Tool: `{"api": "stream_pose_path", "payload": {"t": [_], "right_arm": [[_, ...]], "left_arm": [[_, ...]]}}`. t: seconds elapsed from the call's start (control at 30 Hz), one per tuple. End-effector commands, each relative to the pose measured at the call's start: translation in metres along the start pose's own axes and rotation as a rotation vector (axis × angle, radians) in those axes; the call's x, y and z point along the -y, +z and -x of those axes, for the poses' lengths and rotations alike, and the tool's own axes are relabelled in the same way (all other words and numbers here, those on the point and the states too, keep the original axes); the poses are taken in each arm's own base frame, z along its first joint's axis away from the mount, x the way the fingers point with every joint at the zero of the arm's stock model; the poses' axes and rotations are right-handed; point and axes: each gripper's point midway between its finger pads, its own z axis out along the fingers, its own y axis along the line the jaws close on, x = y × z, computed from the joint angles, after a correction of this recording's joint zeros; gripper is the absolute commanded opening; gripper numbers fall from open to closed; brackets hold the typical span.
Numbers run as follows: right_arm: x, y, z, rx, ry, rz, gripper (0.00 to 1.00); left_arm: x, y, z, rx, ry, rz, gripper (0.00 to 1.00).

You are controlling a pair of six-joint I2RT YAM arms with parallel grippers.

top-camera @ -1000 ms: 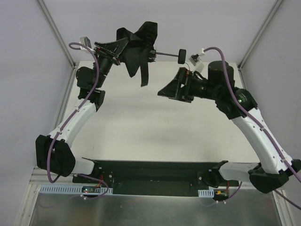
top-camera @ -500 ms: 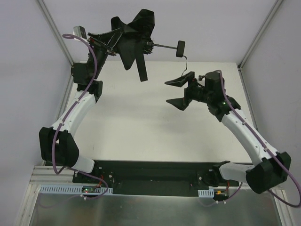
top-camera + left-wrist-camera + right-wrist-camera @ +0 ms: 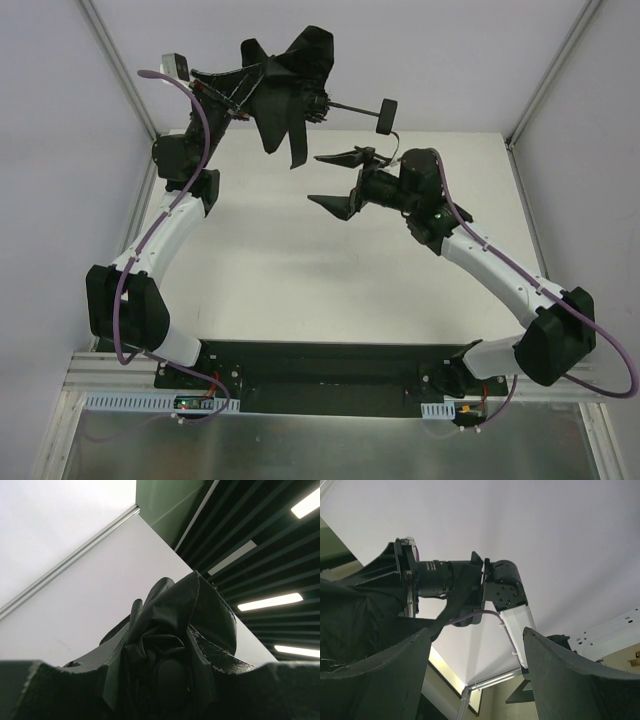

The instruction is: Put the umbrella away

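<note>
The black umbrella [image 3: 295, 85] is held up in the air above the table's far edge. My left gripper [image 3: 258, 88] is shut on its bunched canopy. A thin shaft runs right from the canopy to the small handle [image 3: 385, 112], and a flap of fabric [image 3: 297, 150] hangs down. In the left wrist view the crumpled umbrella fabric [image 3: 170, 630] fills the gap between the fingers. My right gripper [image 3: 335, 180] is open and points left, just right of the hanging flap and below the shaft. Nothing lies between its fingers [image 3: 395, 675]; the umbrella cloth [image 3: 350, 615] shows at the left.
The white table [image 3: 300, 270] lies below both arms, with white walls and metal frame posts [image 3: 125, 70] around it. The left arm's wrist [image 3: 445, 577] sits well to the left of the right gripper. The black base rail [image 3: 320, 365] runs along the near edge.
My right gripper has swung left and turned toward the hanging canopy, its jaws a little narrower. The left arm raised the umbrella slightly, then held still.
</note>
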Motion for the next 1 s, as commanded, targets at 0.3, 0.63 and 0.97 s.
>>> {"api": "stream_pose_path", "payload": {"t": [0.3, 0.63, 0.97], "right_arm": [[-0.035, 0.011, -0.024, -0.078, 0.148, 0.057, 0.65], [-0.038, 0.016, -0.033, -0.108, 0.154, 0.066, 0.61], [-0.049, 0.022, -0.041, -0.137, 0.140, 0.120, 0.28]], "left_arm": [[0.059, 0.001, -0.012, -0.032, 0.029, -0.201, 0.00], [0.056, -0.003, -0.016, -0.040, 0.021, -0.194, 0.00], [0.051, -0.008, -0.023, -0.051, -0.006, -0.180, 0.00]]}}
